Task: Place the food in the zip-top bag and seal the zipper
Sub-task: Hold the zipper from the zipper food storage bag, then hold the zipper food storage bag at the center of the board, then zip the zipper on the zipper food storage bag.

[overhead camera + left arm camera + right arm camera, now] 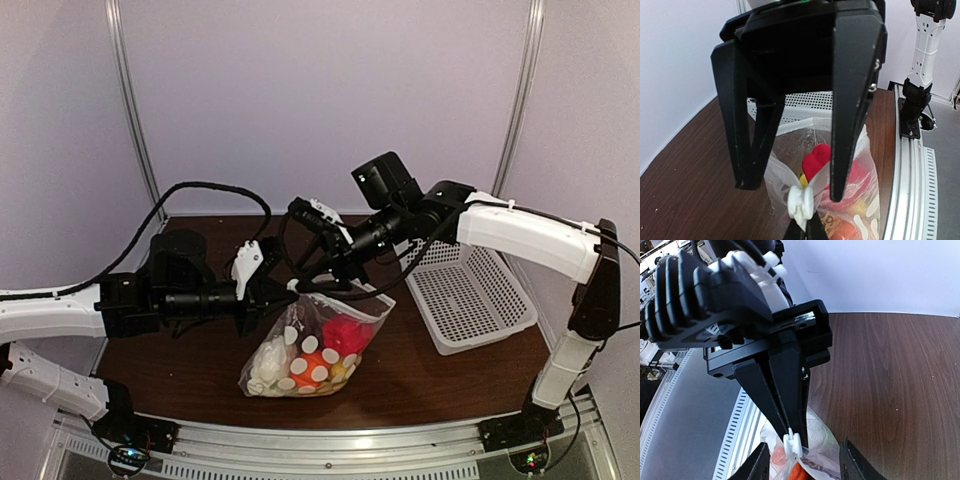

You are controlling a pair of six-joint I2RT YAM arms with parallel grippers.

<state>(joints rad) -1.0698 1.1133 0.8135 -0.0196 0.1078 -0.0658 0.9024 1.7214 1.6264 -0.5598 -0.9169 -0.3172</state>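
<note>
Pinched right under the left wrist lens, the left gripper (pixel 791 433) is clenched on the white end (pixel 801 202) of the zipper (pixel 365 294), likely to anchor that corner so the strip stays taut. To its right, the zip-top bag (pixel 318 345) hangs from that hold over mid-table. Its belly sags toward 7 o'clock and seems to rest on the tabletop (pixel 450 380). Its long axis runs 1 to 7 o'clock, mouth uppermost, with the zipper lying roughly 9 to 3. The food (pixel 310 364) is bunched at the low end inside. The right gripper (pixel 792 191) is spread wide, fingers straddling the mouth edge, probably ready to pinch and run along it. I cannot tell whether the strip is pressed closed. A white basket (pixel 470 295) sits at 3 o'clock.
</note>
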